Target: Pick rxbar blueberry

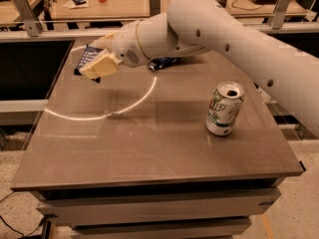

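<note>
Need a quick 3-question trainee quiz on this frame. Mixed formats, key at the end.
1. True or false: the can stands upright on the table, apart from the tool.
2. Where is the tool? A) over the table's far-left corner B) touching the can C) below the tabletop
3. Fill in: the tool is shut on the ____.
Key: 1 true. 2 A. 3 rxbar blueberry, the dark blue wrapper tilted at the tool's tip.
</note>
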Controlling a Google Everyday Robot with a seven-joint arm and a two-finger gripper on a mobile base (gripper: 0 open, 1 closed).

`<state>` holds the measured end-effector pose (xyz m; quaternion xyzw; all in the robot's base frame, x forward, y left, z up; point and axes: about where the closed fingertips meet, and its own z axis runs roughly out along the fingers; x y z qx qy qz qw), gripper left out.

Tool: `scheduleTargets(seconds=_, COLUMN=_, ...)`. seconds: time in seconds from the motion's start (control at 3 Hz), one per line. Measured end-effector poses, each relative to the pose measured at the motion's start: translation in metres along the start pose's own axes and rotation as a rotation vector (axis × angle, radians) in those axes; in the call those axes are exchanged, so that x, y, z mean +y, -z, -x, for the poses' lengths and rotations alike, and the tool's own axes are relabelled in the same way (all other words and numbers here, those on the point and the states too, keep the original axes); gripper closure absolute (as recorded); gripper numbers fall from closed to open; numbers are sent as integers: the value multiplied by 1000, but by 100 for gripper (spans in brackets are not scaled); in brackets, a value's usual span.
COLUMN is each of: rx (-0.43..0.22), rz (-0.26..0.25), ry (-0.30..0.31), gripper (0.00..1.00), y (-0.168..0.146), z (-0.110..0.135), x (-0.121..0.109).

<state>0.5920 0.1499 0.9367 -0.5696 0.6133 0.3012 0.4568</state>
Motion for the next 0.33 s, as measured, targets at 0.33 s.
scheduleTargets(seconds=0.33, rx=-7, rz=4, ry=0, gripper=100, y=0, z=3, x=1)
